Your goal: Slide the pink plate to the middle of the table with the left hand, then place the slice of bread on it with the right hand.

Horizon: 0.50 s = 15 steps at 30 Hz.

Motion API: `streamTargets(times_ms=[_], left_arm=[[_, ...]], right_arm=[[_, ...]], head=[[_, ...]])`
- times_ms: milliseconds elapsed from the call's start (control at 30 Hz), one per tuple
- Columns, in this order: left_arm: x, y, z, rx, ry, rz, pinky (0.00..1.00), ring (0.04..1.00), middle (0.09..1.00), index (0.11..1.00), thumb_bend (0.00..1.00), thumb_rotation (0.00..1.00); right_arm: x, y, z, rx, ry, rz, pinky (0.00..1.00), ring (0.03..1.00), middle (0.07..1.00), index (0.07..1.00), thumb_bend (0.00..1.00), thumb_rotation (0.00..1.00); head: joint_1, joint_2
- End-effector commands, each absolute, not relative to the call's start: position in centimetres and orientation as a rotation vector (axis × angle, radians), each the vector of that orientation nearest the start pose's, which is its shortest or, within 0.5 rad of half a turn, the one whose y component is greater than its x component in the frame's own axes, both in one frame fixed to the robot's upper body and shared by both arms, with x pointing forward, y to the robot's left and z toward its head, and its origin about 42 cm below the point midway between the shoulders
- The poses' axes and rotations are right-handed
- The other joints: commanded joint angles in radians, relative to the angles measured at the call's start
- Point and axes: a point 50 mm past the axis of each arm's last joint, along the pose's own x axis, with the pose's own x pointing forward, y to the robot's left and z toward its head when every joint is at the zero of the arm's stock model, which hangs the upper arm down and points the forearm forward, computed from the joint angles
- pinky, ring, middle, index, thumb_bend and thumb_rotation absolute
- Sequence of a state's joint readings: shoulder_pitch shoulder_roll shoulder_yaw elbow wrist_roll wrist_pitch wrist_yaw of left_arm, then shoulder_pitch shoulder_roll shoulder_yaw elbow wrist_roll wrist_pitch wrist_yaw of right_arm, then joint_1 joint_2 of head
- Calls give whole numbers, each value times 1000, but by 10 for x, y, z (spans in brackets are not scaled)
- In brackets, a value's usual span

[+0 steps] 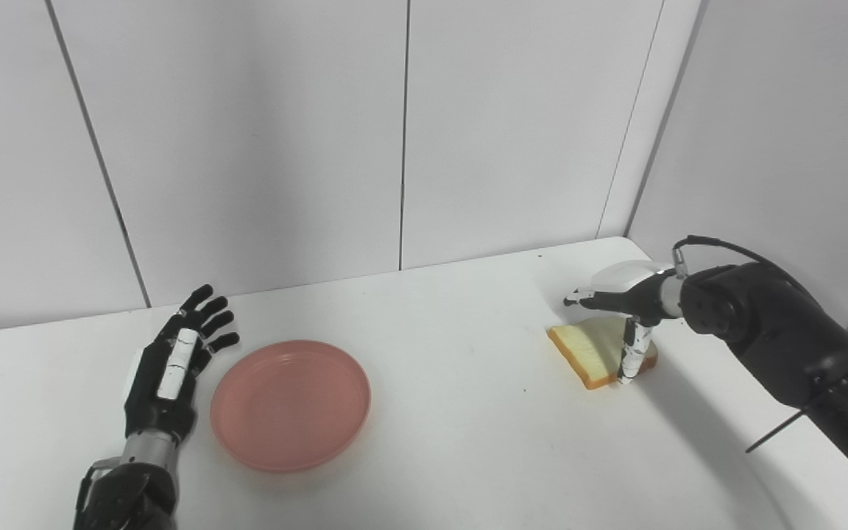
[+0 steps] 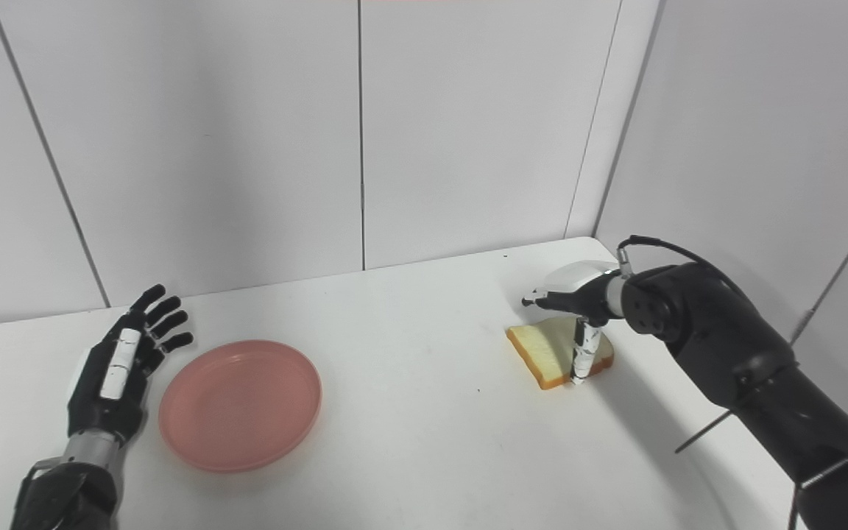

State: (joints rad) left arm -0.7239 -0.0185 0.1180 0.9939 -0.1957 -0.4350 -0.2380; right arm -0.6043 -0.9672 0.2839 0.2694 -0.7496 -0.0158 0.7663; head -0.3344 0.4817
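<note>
Starting on your left: the left hand is flat-ish over the white table, fingers stretched out and spread, holding nothing. It sits just beside the left rim of the pink plate, and from these views you can't really tell whether it's touching the rim or not. The plate itself lies flat on the left part of the table, nothing on it, well apart from the bread.

Middle of the table is just bare white surface between the plate and the bread.

Over on your right, the slice of bread lies flat near the table's right edge, close to the back corner, crust edge facing you. The right hand is right over it, palm down, fingers pointing left out past the slice, with the thumb pointing straight down in front of the bread's near edge. Looks loosely open around the slice, but you can't tell whether it actually has a grip on it.

Grey wall panels run behind everything.
</note>
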Motion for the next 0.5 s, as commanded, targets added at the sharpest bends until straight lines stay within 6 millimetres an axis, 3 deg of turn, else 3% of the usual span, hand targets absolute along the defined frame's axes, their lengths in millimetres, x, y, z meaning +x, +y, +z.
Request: streamTargets(times_ms=[0, 467], left_arm=[[462, 154, 100, -207, -110, -256, 695, 806, 818, 805, 971, 697], [463, 156, 102, -208, -114, -265, 703, 807, 820, 801, 976, 698]], right_arm=[[427, -458, 343, -1809, 348, 381, 990, 968, 973, 951, 1000, 267], [434, -464, 326, -1850, 409, 403, 977, 975, 994, 936, 1000, 287]], head=[[1, 3], [6, 11]])
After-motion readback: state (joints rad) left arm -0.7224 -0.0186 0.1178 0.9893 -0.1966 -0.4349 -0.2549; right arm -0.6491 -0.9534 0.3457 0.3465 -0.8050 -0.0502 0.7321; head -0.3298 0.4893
